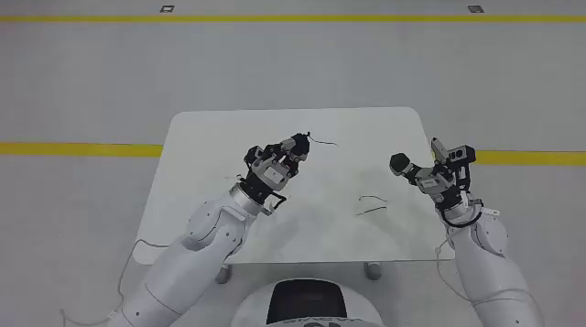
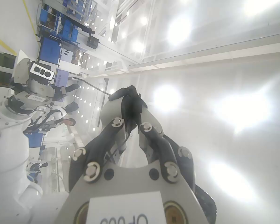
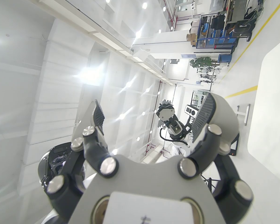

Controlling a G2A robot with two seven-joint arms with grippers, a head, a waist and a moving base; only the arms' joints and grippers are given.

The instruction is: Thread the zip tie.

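Observation:
My left gripper [image 1: 295, 147] hangs above the middle of the white table [image 1: 366, 130], shut on a black zip tie [image 1: 320, 140] whose thin strap sticks out toward the right arm. In the left wrist view the fingers [image 2: 117, 108] pinch the zip tie [image 2: 93, 85] at its head end. My right gripper [image 1: 419, 157] is held above the table's right edge, open, with nothing between its ribbed pads [image 3: 204, 115]. A second black zip tie [image 1: 371, 206] lies bent on the table between the arms, nearer the front edge.
The table [image 3: 271, 94] shows at the side of the right wrist view, with the left arm's gripper [image 3: 170, 120] farther off. A yellow floor line [image 1: 82, 149] runs behind the table.

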